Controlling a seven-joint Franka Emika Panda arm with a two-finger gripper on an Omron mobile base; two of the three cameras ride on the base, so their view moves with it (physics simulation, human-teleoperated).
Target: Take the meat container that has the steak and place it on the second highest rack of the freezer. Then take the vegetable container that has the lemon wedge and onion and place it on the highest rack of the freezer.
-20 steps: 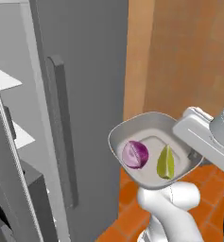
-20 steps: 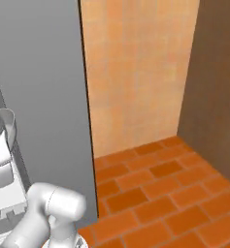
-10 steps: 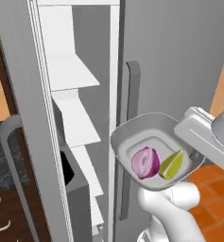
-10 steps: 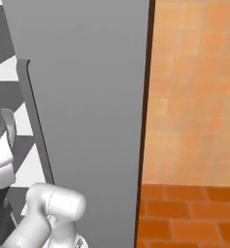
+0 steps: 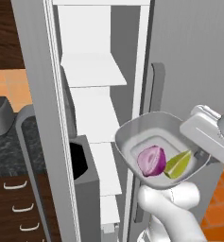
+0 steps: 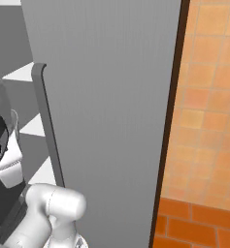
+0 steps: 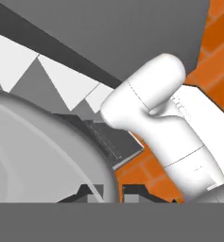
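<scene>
I see the freezer (image 5: 108, 94) open at far left of my fingers (image 5: 198, 153), smooth white racks stepping down. The glossy grey container (image 5: 132, 139), rounded-square, holds the purple onion (image 5: 151, 160) and yellow-green lemon wedge (image 5: 177, 164) just left of my fingers, which pinch its rim. The base has swung since earlier, so more of the shelves faces me.

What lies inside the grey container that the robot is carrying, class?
Inside the container lie a purple onion half and a yellow-green lemon wedge, side by side. The robot's hand covers the container's right rim.
</scene>
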